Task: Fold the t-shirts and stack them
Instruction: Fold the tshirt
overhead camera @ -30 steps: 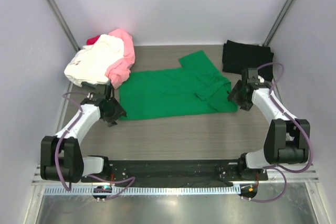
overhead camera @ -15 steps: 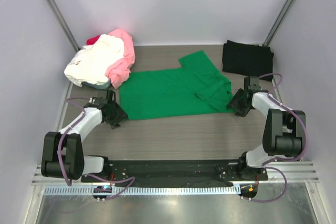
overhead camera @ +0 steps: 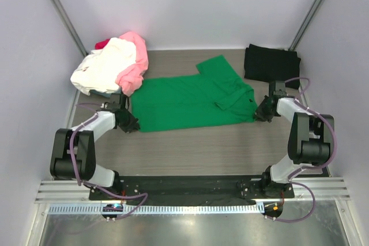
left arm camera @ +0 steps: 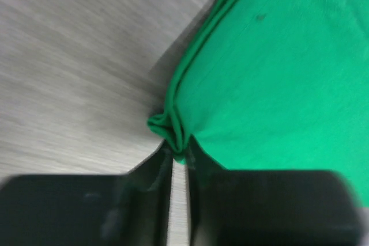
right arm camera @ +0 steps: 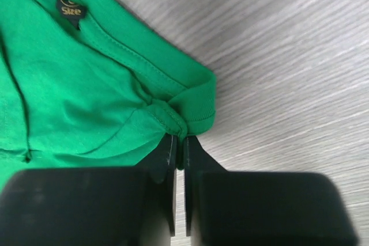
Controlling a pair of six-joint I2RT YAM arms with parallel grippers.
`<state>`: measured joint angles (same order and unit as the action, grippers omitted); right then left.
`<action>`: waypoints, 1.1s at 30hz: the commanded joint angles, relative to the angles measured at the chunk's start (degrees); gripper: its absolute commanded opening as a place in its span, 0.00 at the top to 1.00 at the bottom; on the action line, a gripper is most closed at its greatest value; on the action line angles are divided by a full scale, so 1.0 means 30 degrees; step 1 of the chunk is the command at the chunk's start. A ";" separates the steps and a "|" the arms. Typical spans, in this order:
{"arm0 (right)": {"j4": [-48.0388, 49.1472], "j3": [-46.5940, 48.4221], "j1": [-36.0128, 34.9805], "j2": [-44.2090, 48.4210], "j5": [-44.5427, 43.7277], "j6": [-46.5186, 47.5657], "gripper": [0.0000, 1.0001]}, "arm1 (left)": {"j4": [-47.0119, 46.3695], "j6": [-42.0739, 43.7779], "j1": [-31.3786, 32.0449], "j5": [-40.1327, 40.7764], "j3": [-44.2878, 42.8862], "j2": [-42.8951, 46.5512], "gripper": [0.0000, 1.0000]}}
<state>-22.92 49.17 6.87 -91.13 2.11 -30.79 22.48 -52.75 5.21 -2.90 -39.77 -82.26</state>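
Green t-shirt (overhead camera: 190, 99) lies spread across the middle of the counter (overhead camera: 202, 148), hem left, collar right. Left gripper (left arm camera: 179, 155): jaws clenched on the near hem corner, and the bite looks shallow, tip only. Right gripper (right arm camera: 180, 142): jaws clenched on bunched cloth at the near collar end, near the size label (right arm camera: 71, 10). My read of the step: pull the whole shirt toward the near edge of the counter. Drag both corners together toward the near side, level, edge lightly taut. No hard outward pull or the left pinch slips. Keep clear of the black t-shirt (overhead camera: 270, 61) far right and the cream/pink/red pile (overhead camera: 112, 67) far left.
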 commanded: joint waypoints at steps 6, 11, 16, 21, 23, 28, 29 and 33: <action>-0.3225 0.4899 0.0082 0.0988 -0.0615 0.0592 0.99 | 0.3801 0.1615 -0.0038 0.0143 -0.4843 -0.0709 1.00; -0.5601 0.6083 0.0199 0.3769 -0.2636 0.1004 0.99 | 0.7266 0.2028 -0.0097 0.1903 -0.7018 0.2362 1.00; -0.5604 0.2397 0.0199 0.5560 -0.2285 0.0334 0.99 | 0.7097 0.1238 -0.0068 0.1054 -0.3686 0.4798 1.00; -0.4961 -0.2115 0.0930 0.7813 -0.1205 -0.1774 0.99 | 0.6308 -0.0282 -0.0097 -0.0701 0.1092 0.7344 1.00; -0.4493 -0.3752 0.1252 0.8489 -0.0213 -0.3063 0.99 | 0.5752 -0.0899 -0.0068 -0.1927 0.2583 0.7905 1.00; -0.4080 -0.5985 0.1341 1.0305 0.0234 -0.5057 0.99 | 0.5980 -0.1661 0.0255 -0.2579 0.3208 0.8989 1.00; -0.4051 -0.6511 0.1341 1.0570 0.0263 -0.5437 0.97 | 0.6099 -0.1780 0.0255 -0.2667 0.3265 0.9195 0.99; -0.3963 -0.7627 0.1342 1.1392 0.0265 -0.5939 0.84 | 0.6627 -0.2482 0.0255 -0.3425 0.3762 1.0775 0.90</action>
<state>-36.64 28.25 10.72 -58.83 1.80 -44.82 41.74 -57.56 5.72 -9.19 -28.91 -53.12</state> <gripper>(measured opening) 0.133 0.083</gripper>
